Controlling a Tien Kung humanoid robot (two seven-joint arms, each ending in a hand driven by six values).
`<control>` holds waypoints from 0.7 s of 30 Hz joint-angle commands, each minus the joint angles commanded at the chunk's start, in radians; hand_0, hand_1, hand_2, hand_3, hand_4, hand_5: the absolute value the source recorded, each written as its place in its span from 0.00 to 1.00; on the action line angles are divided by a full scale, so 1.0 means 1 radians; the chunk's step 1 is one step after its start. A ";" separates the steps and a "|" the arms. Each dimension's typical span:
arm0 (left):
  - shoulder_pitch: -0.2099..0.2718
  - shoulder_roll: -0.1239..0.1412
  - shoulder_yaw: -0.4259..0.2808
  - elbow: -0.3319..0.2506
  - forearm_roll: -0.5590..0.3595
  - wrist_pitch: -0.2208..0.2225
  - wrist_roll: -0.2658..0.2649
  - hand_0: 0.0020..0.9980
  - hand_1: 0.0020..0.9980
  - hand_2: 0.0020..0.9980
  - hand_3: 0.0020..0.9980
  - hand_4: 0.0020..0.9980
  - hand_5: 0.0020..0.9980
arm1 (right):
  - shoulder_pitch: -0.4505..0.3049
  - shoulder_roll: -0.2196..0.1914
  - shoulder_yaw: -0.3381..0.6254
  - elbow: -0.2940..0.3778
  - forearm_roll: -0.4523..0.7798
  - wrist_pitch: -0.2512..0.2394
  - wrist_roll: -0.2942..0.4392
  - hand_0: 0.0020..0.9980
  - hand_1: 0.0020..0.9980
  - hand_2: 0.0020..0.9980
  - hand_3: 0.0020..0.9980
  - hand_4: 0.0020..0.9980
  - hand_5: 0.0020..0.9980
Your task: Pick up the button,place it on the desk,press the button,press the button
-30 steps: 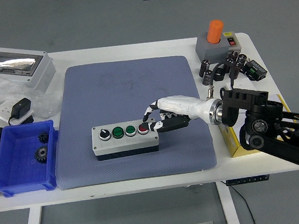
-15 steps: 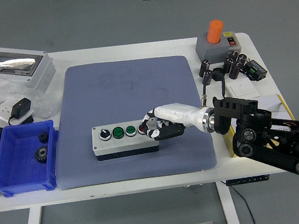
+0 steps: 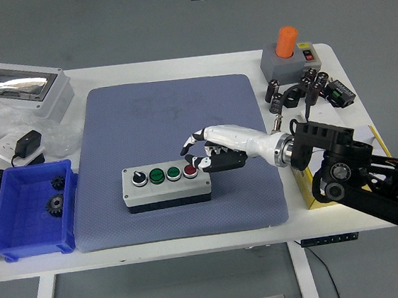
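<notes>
A grey button box (image 3: pixel 166 185) lies on the blue-grey mat (image 3: pixel 175 123), near its front middle. It carries a black knob, two green buttons and a red button (image 3: pixel 190 170) at its right end. My right hand (image 3: pixel 201 152) comes in from the right and hovers just above and behind the red button. Its fingers are loosely spread and hold nothing; the thumb is close over the box's right end. My left arm is not in view.
A blue bin (image 3: pixel 28 207) with gears stands at the left front. A grey enclosure (image 3: pixel 22 89), an adapter and plastic bags lie at the back left. An orange-topped switch box (image 3: pixel 287 52) and black parts (image 3: pixel 306 88) sit at the back right. A yellow box (image 3: pixel 314 190) is under my right arm.
My right hand went down onto the red button half a second ago and has now lifted up and back off it. The button box has not moved.
</notes>
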 joint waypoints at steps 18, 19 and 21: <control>-0.001 -0.017 -0.018 0.006 0.033 -0.006 -0.013 0.85 0.84 0.80 0.90 1.00 0.97 | -0.407 0.169 0.398 -0.060 0.140 -0.438 0.332 0.21 0.26 0.30 0.73 0.89 0.74; -0.001 -0.017 -0.019 0.006 0.034 -0.007 -0.013 0.85 0.84 0.80 0.90 1.00 0.97 | -0.431 0.170 0.413 -0.063 0.146 -0.445 0.341 0.73 0.73 0.75 0.84 0.96 0.83; 0.000 -0.016 -0.020 0.006 0.036 -0.008 -0.013 0.85 0.84 0.80 0.90 1.00 0.97 | -0.471 0.171 0.429 -0.070 0.157 -0.449 0.353 0.73 0.73 0.75 0.84 0.96 0.83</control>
